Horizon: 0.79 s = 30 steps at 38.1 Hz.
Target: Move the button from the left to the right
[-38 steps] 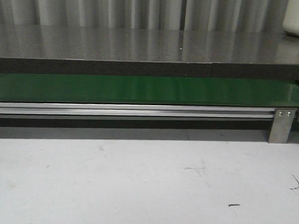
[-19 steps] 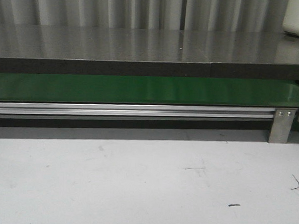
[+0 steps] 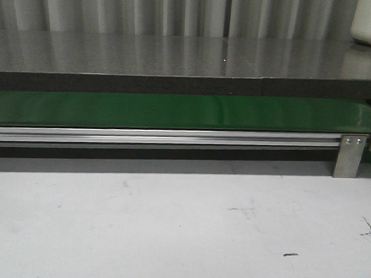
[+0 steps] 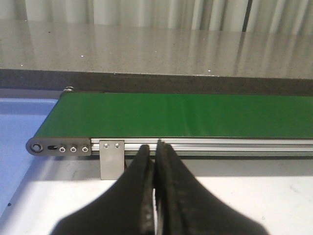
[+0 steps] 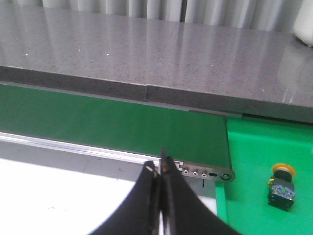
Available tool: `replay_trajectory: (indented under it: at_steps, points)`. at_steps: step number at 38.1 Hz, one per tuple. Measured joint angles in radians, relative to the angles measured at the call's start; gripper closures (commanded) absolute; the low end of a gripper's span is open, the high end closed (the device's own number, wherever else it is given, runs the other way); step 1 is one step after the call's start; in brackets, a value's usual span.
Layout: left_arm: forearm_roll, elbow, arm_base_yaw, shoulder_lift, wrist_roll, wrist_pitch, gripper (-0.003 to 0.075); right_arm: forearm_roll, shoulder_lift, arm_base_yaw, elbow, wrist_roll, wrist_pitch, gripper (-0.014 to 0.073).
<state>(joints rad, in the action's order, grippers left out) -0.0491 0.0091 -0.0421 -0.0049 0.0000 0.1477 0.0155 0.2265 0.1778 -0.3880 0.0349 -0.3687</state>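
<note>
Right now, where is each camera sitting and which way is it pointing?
Front view: looks forward over the white table at the green belt and grey counter; no part of the robot shows.
Left wrist view: rides the left arm, facing the belt's left end and a blue surface; the left claw shows, shut.
Right wrist view: rides the right arm, facing the belt's right end, a green tray and the button; the right claw shows, shut.
Shared: all three see the belt and counter.
</note>
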Motion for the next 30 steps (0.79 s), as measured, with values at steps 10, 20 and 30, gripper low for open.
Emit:
replay_trajectory:
  at_steps: [10,20,30]
  points:
    - [0.000,0.000,0.000,0.000,0.000,0.000,0.0741,0.000,0.000,0.000,0.002,0.000,0.000,0.0715]
    - [0.000,0.000,0.000,0.000,0.000,0.000,0.0741,-0.004,-0.021,0.000,0.159,0.000,0.160,0.0715]
    - [0.000,0.000,0.000,0.000,0.000,0.000,0.0741,0.028,-0.123,-0.045,0.397,0.000,0.253,0.0715]
